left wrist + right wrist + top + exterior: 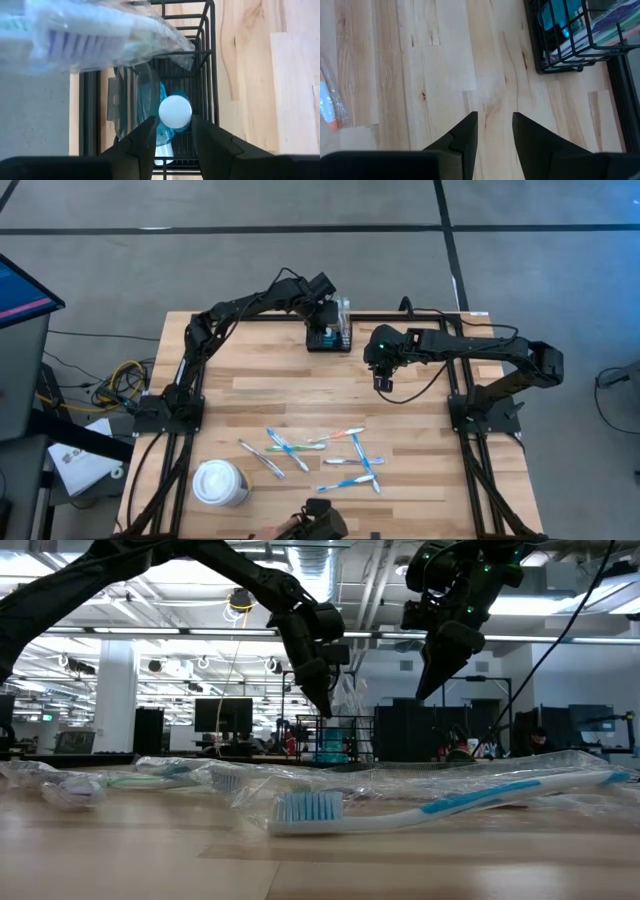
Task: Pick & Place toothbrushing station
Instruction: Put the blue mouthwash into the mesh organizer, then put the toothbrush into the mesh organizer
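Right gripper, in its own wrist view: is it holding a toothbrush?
No. The right gripper is open, and only bare wooden table shows between its fingers.

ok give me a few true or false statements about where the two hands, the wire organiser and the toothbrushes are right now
1. The left hand hangs directly over the black wire organiser. True.
2. The right hand is shut on a toothbrush. False: its fingers stand apart over bare wood with nothing between them.
3. Several wrapped toothbrushes lie scattered on the near half of the table. True.
4. The white lidded cup sits inside the organiser. False: it stands on the table near the front left corner, far from the organiser.
5. The organiser is empty. False: the left wrist view shows a wrapped toothbrush and a blue item with a white round top in it.
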